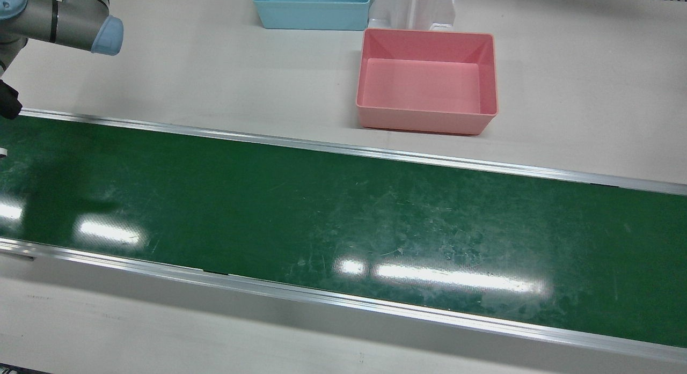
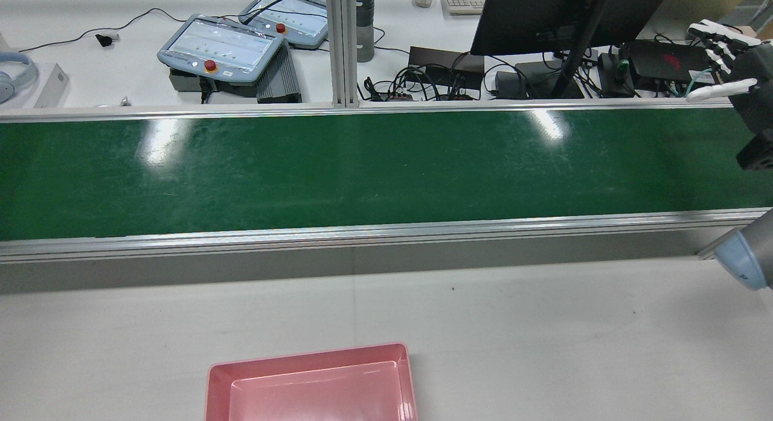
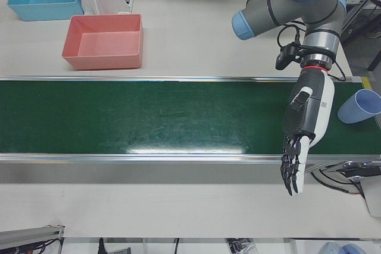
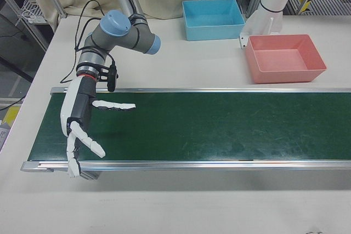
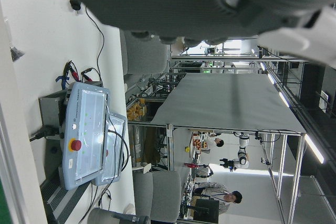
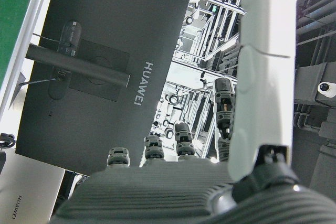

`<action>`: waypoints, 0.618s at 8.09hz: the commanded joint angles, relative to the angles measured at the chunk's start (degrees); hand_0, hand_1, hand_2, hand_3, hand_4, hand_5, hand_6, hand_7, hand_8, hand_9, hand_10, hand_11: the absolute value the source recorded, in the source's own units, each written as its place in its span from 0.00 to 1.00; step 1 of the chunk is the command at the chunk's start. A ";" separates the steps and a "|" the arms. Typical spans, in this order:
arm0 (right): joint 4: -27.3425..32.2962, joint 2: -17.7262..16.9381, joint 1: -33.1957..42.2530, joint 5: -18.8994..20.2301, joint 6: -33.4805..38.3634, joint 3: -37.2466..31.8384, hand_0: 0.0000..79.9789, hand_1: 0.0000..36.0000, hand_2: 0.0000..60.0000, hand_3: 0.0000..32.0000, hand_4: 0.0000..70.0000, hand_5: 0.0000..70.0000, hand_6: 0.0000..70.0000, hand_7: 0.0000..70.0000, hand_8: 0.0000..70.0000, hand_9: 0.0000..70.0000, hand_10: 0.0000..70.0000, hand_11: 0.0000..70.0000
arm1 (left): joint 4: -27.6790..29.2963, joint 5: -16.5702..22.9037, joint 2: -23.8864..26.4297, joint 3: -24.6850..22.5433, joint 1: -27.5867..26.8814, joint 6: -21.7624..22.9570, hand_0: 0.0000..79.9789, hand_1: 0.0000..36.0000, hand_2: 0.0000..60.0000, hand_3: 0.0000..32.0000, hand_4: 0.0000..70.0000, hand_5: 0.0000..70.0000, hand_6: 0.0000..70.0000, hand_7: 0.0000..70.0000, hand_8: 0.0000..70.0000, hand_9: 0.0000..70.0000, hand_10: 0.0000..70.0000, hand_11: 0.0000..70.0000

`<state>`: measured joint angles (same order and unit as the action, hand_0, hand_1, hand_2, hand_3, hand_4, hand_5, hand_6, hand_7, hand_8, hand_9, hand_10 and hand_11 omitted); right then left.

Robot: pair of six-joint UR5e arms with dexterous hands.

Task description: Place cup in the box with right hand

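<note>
The cup [image 3: 360, 106], light blue, is at the far end of the green conveyor belt [image 1: 343, 213], on the side of the robot's left arm. Only the left-front view shows it, at that view's right edge. It seems to stand upright, with the mouth facing up, but the frame cuts it, so I cannot tell this for sure.

The right robot hand [image 4: 82, 119] is at the opposite end of the belt, well apart from the cup. It hangs over the belt surface with the fingers [image 4: 112, 105] spread wide and straight. One points along the belt and the others point down toward the near rail. It holds nothing. In the rear view the same robot hand [image 2: 724, 52] appears at the right edge, above the far side of the belt.

The left robot hand [image 3: 303, 129] is the one near the cup, just beside it but not touching. It points down over the near edge of the belt, with the fingers stretched out and close to each other, and it is empty.

The pink box [image 1: 426, 79] stands on the pale worktop [image 1: 214, 68] behind the belt, with nothing inside. The blue box [image 1: 311, 9] stands a little further back, near it. Both boxes are well apart from both robot hands.
</note>
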<state>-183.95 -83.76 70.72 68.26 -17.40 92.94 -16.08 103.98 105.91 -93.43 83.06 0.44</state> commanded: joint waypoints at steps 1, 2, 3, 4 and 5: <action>-0.09 0.00 0.12 0.03 0.00 0.48 0.86 0.42 0.00 0.00 0.26 0.10 0.09 0.25 0.06 0.14 0.02 0.07 | 0.00 0.00 0.00 0.00 0.00 0.00 0.00 0.00 0.00 0.00 0.00 0.00 0.00 0.00 0.00 0.00 0.00 0.00; -0.09 0.00 0.03 0.03 0.00 0.48 0.86 0.42 0.00 0.00 0.26 0.10 0.09 0.25 0.06 0.14 0.02 0.07 | 0.00 0.00 0.00 0.00 -0.09 0.00 0.00 0.00 0.00 0.00 0.00 0.00 0.00 0.00 0.00 0.00 0.00 0.00; -0.09 0.00 0.03 0.03 0.00 0.48 0.84 0.47 0.00 0.00 0.24 0.10 0.09 0.25 0.06 0.14 0.02 0.06 | 0.00 0.00 0.00 0.00 0.00 0.00 0.00 0.00 0.00 0.00 0.00 0.00 0.00 0.00 0.00 0.00 0.00 0.00; -0.18 0.00 -0.06 0.03 0.00 0.48 0.86 0.42 0.00 0.00 0.27 0.10 0.09 0.26 0.06 0.14 0.02 0.07 | 0.00 0.00 0.00 0.00 0.00 0.00 0.00 0.00 0.00 0.00 0.00 0.00 0.00 0.00 0.00 0.00 0.00 0.00; -0.09 0.00 -0.06 0.03 0.00 0.40 0.88 0.39 0.00 0.00 0.29 0.10 0.09 0.26 0.06 0.14 0.02 0.07 | 0.00 0.00 0.00 0.00 0.00 0.00 0.00 0.00 0.00 0.00 0.00 0.00 0.00 0.00 0.00 0.00 0.00 0.00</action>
<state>-184.07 -83.76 70.73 68.29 -17.40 93.40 -16.08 103.97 105.91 -93.43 83.04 0.44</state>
